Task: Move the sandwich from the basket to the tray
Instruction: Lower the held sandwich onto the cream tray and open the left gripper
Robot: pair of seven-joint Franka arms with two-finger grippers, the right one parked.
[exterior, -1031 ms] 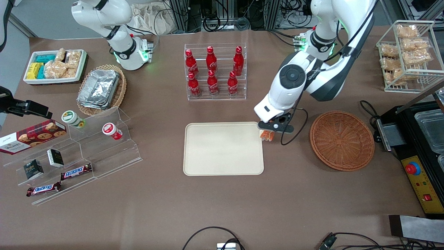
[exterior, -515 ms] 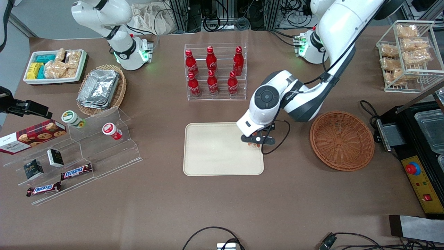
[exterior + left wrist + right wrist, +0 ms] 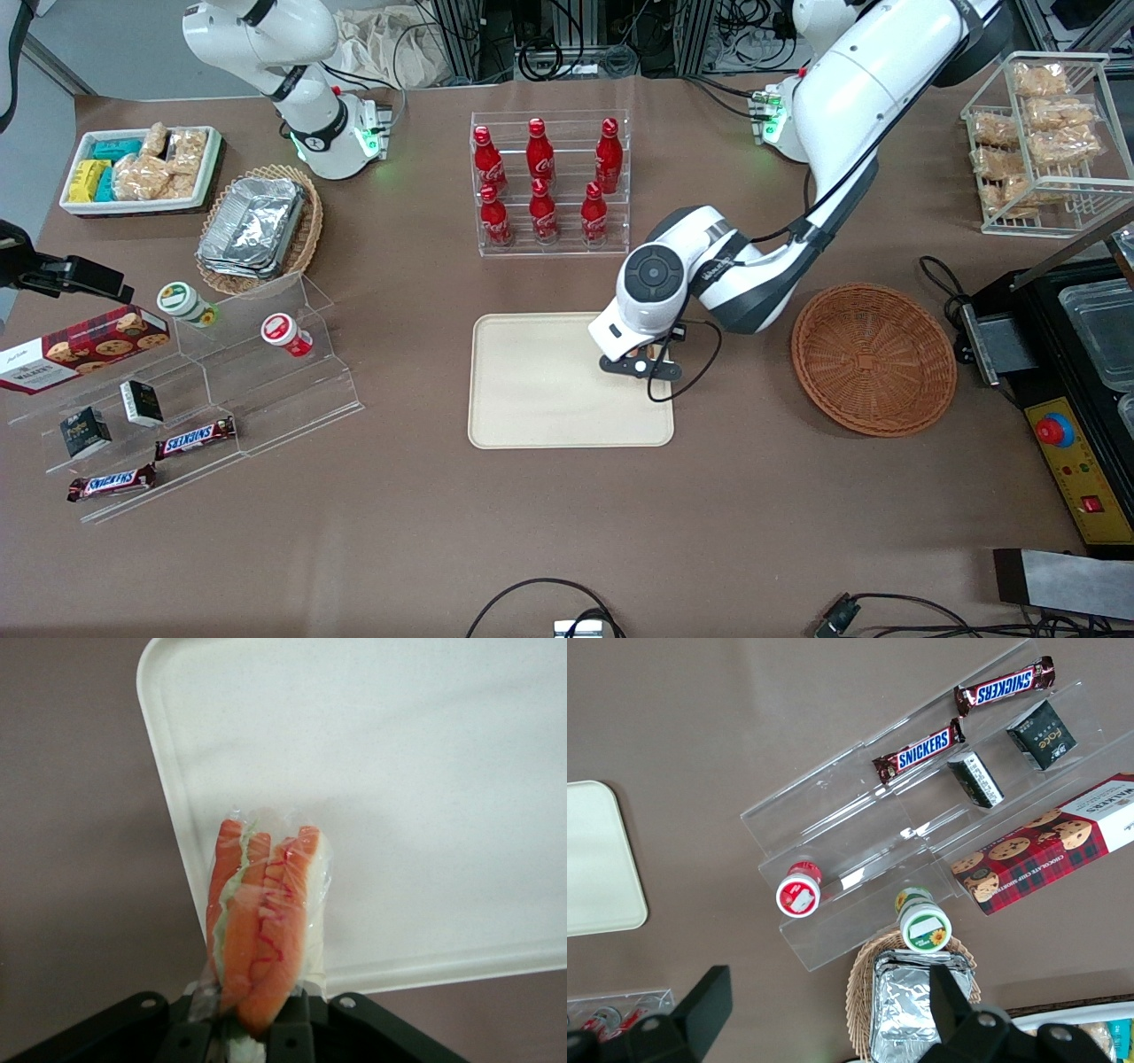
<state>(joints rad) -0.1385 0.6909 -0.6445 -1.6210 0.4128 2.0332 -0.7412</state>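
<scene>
The sandwich (image 3: 266, 921), a clear-wrapped wedge with orange and green filling, is pinched at its lower end by my left gripper (image 3: 252, 1028), which is shut on it. It hangs just above the cream tray (image 3: 425, 771), near the tray's edge. In the front view the gripper (image 3: 640, 365) sits over the tray (image 3: 549, 390) at the end nearest the round reddish-brown basket (image 3: 873, 359). That basket holds nothing. The arm's wrist hides most of the sandwich in that view.
A clear rack of red cola bottles (image 3: 549, 186) stands farther from the front camera than the tray. A stepped acrylic shelf (image 3: 221, 372) with snacks lies toward the parked arm's end. A wire rack of bagged snacks (image 3: 1036, 142) and a black machine (image 3: 1081, 372) lie toward the working arm's end.
The gripper, carrying the sandwich, has moved from the table beside the tray's edge to a spot over the tray, toward the parked arm's end.
</scene>
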